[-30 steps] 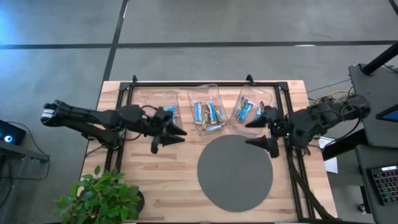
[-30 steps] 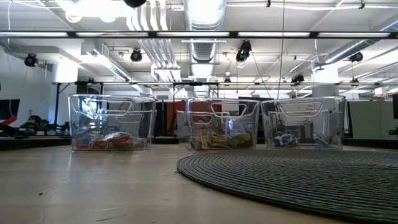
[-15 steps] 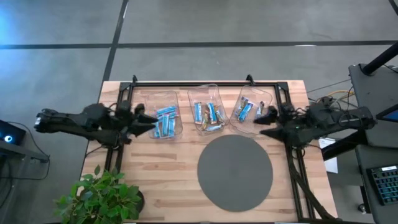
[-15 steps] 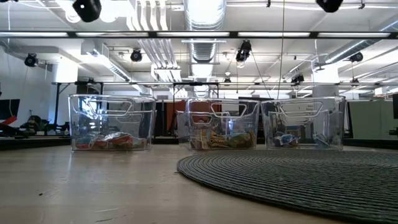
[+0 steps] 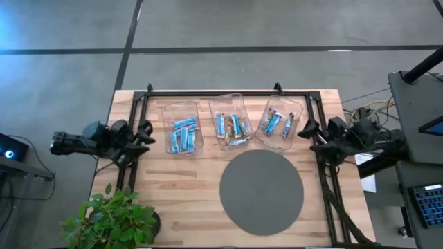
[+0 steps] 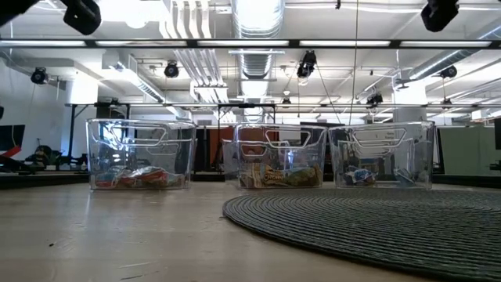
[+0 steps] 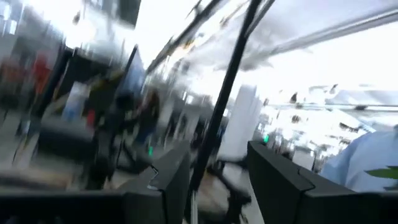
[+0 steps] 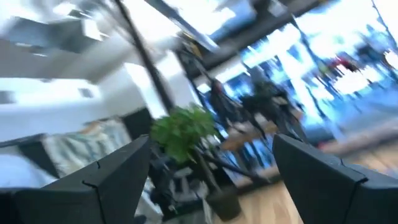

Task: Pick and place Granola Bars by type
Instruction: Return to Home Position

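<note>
You've got a light wood table (image 5: 173, 183) with plank seams, black frame (image 5: 208, 93) round it. Mat (image 5: 261, 191) is dark grey, ribbed weave in low view. Bins (image 5: 180, 109) clear. From above your bars (image 5: 183, 136) read bright blue-white in the left bin, blue mixed with tan in the other two; low view shows red-pink left, tan middle, blue right. Plant (image 5: 114, 218) green, arms (image 5: 76, 142) black, floor (image 5: 277, 28) grey with dark lines

left bin (image 5: 174, 109), middle bin (image 5: 232, 102), right bin (image 5: 292, 107) in a row at table (image 5: 173, 194) back edge, granola bars (image 5: 181, 135) inside each. mat (image 5: 261, 191) in front; plant (image 5: 111, 218) at front-left corner.
</note>
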`<action>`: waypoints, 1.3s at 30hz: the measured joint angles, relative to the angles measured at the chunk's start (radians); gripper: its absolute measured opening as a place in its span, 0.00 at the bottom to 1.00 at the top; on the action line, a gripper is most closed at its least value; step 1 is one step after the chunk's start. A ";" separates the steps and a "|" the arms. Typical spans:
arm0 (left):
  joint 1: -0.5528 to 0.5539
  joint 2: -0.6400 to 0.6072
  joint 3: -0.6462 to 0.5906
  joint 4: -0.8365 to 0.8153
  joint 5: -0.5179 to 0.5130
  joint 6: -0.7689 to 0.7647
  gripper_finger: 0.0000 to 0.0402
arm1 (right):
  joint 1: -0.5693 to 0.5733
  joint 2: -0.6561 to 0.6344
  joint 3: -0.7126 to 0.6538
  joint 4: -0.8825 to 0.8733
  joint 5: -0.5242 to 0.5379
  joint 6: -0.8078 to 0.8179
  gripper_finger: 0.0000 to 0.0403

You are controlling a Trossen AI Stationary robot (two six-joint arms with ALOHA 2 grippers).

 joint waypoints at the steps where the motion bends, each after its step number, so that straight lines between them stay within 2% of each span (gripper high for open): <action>1: 0.000 -0.013 -0.034 0.053 0.000 0.021 0.35 | 0.000 -0.019 -0.029 0.049 -0.023 -0.019 0.81; 3: 0.000 -0.032 -0.094 0.172 0.000 0.056 0.35 | 0.000 -0.053 -0.085 0.150 -0.082 -0.058 0.81; 5: 0.000 -0.052 -0.155 0.227 0.000 0.073 0.35 | 0.000 -0.087 -0.140 0.226 -0.137 -0.094 0.81; 7: 0.000 -0.077 -0.199 0.253 0.000 0.071 0.35 | 0.000 -0.127 -0.185 0.258 -0.145 -0.112 0.81; 12: 0.000 -0.139 -0.287 0.234 0.001 0.010 0.35 | 0.000 -0.152 -0.266 0.253 -0.141 -0.138 0.81; 20: 0.000 -0.156 -0.286 0.165 -0.011 0.000 0.35 | -0.001 -0.154 -0.342 0.259 -0.116 -0.167 0.81; 35: 0.000 -0.132 -0.288 0.140 -0.013 -0.001 0.35 | -0.001 -0.145 -0.357 -0.092 -0.107 -0.164 0.81; 39: 0.000 -0.142 -0.288 0.125 -0.013 -0.002 0.35 | -0.001 -0.146 -0.357 -0.100 -0.107 -0.163 0.81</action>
